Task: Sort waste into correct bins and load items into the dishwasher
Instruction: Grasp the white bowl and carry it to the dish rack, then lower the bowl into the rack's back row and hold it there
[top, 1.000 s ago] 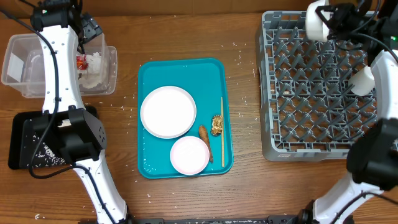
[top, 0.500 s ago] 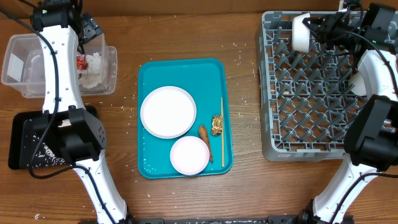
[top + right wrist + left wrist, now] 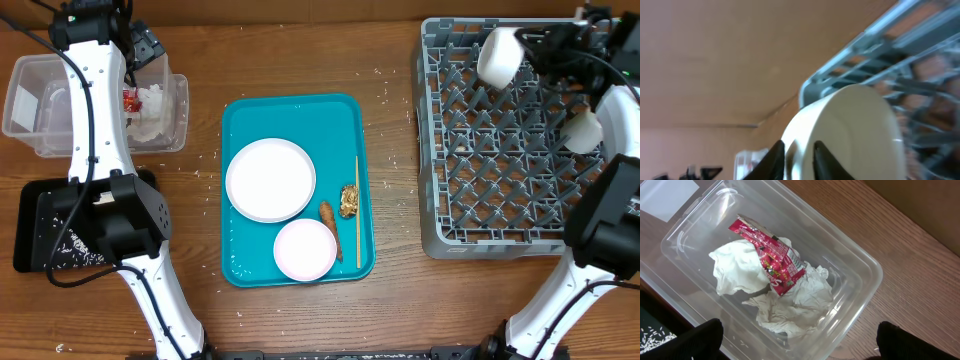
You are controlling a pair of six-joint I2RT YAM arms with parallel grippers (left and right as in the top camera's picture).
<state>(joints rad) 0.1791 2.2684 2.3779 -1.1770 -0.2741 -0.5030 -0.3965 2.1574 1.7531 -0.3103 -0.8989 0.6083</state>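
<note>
**A:** Overhead first?

**B:** Loading was in hand. The right gripper (image 3: 518, 45) was releasing a small white bowl (image 3: 497, 57) in the dish rack (image 3: 500, 170), upper right of the frame. The next move, I judged, called for drawing the opened gripper away from it.

**A:** Left wrist?

**B:** The left gripper (image 3: 802, 342) hung spread wide and empty over the clear tub (image 3: 867, 262). The napkin (image 3: 795, 300) and wrapper (image 3: 772, 255) lay inside, and they were plainer here than from overhead.

**A:** Right wrist?

**B:** Only this view showed the fingers (image 3: 776, 154) astride the bowl's rim. It was too blurred to tell whether they were clamped or loosened.

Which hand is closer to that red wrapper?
Left. The left hand hovers open above the wrapper in the tub; the right hand is far off over the rack, releasing a white dish.
</note>
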